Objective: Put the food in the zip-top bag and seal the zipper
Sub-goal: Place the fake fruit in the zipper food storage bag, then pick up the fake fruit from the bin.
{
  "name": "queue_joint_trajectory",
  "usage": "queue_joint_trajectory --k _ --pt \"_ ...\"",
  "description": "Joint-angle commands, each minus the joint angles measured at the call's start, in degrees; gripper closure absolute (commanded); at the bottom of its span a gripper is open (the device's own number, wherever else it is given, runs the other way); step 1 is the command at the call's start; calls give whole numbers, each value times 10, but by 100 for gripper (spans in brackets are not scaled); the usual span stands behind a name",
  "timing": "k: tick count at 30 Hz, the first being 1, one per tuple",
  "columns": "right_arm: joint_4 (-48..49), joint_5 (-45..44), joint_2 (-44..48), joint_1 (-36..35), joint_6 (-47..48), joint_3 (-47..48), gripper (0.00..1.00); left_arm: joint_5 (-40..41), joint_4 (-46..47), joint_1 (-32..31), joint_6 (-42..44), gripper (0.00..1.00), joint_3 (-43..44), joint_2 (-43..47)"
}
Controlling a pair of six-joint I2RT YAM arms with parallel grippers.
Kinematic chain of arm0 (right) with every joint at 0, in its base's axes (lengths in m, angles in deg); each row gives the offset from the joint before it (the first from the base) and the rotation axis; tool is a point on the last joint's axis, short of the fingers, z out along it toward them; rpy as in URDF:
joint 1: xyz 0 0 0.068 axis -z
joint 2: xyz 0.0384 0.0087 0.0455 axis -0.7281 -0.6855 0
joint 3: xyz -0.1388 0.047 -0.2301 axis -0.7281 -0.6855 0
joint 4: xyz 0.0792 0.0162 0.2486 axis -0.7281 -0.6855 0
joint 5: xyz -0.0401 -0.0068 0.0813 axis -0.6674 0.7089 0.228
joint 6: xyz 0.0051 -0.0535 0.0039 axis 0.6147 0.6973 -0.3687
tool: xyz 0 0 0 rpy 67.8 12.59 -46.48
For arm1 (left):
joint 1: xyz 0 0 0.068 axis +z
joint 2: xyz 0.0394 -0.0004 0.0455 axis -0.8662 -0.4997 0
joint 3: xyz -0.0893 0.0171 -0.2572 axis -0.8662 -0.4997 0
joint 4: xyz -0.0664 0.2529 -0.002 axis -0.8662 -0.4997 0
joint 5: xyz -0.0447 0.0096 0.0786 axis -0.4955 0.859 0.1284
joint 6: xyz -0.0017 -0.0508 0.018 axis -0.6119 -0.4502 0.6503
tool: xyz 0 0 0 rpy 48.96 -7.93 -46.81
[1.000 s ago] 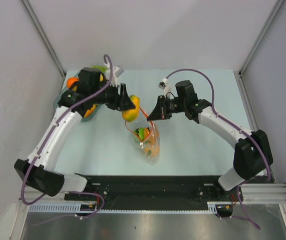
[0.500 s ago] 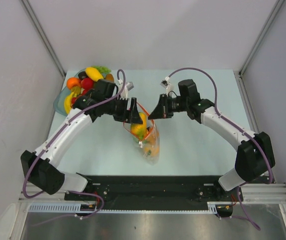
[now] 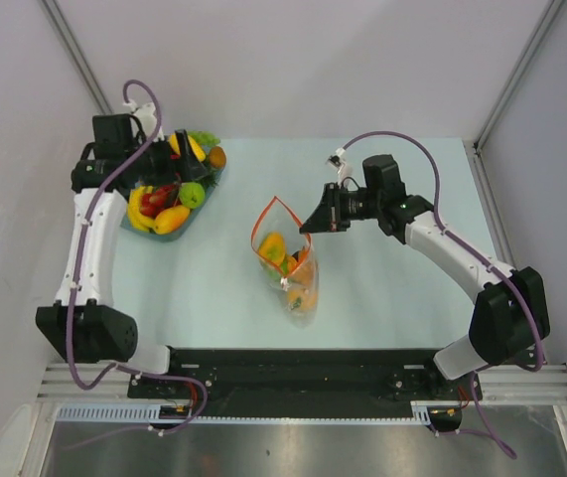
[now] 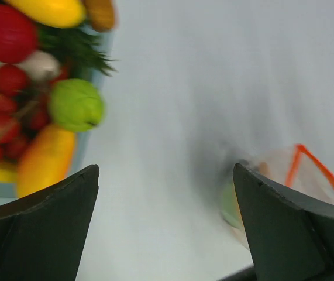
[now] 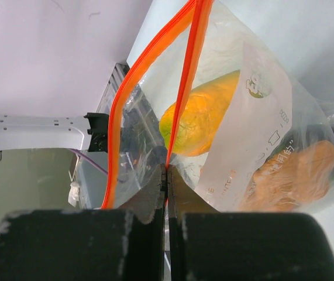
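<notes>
Toy food being bagged on a pale table (image 3: 392,288).
Left gripper (image 4: 165,175), fingers spread and empty, hovers by a translucent bluish dish (image 4: 85,146) of glossy toy fruits (image 3: 169,204). Mid-table, the crinkly clear zip-top bag (image 3: 288,266) holds yellow and orange pieces (image 5: 202,120). Right gripper (image 5: 167,172) pinches its thin red-orange zipper strip (image 5: 187,70).

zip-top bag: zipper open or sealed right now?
Open. The zipper strips gape apart in a wide loop; the right claw pinches just one strip.

Overhead camera looking down, wrist cameras close (left blurred), sharing zip-top bag (image 3: 299,282)
</notes>
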Motion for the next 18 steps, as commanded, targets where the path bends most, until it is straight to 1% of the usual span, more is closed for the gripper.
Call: queue_joint_trajectory --k 1,2,5,6,8,9,12,13,14,17,18 --pt "0 9 23 3 16 3 100 51 7 69 93 1 50 -40" --pt "0 8 23 3 16 2 100 51 9 95 107 2 52 -48" --pt "2 6 23 3 15 -2 100 45 -5 120 152 8 71 -92" --pt "3 6 21 2 15 -3 100 48 -12 122 186 12 80 -101" --pt "3 6 20 3 14 -3 100 51 -23 125 216 18 85 -130" --pt "4 5 19 3 14 -3 100 53 -26 126 235 24 91 -138" --pt "-1 5 17 3 16 -2 100 66 -27 128 254 34 101 -169" --pt "-2 5 16 3 18 -1 100 67 -24 129 259 36 101 -178" --pt "-3 4 15 2 18 0 100 68 -23 128 269 40 102 -182" --pt "-5 4 13 2 19 2 100 61 -27 128 281 47 100 -196" --pt "-6 3 11 1 20 1 100 59 -29 128 282 47 99 -198"
